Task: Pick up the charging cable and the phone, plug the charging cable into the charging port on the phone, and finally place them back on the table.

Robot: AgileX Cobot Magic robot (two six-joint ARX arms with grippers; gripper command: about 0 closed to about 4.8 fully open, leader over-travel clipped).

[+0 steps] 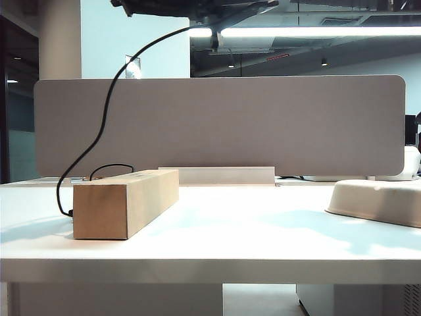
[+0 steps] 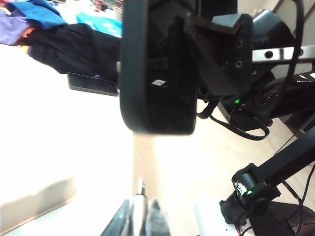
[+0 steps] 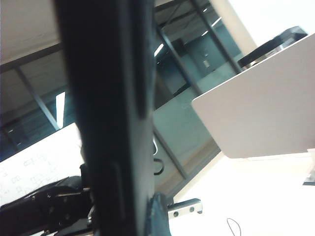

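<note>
The step in hand looks like the mating itself: both things are up off the table (image 1: 263, 224), near the top edge of the exterior view, and the cable (image 1: 105, 118) trails from beside the cardboard box (image 1: 125, 201) up to the arms. In the left wrist view the left gripper (image 2: 139, 216) is closed tight on the cable's end, with the silvery plug tip (image 2: 140, 186) poking out past its fingers towards the phone (image 2: 157, 73). The phone's rounded short edge faces the plug, apart from it. The right gripper (image 3: 147, 221) is clamped on the phone's body, which crosses the right wrist view edge-on. The facing edge may hold the port, though that is too small to tell for sure. To do this well, the left arm should line the plug's axis squarely with that opening before closing the gap. It should then advance slowly in a straight line while the right arm holds the phone rigid. The tip appears to sit off to one side of the edge's middle, so a sideways correction should come first. Pushing at an angle could bend the plug or twist the phone in its grip.
</note>
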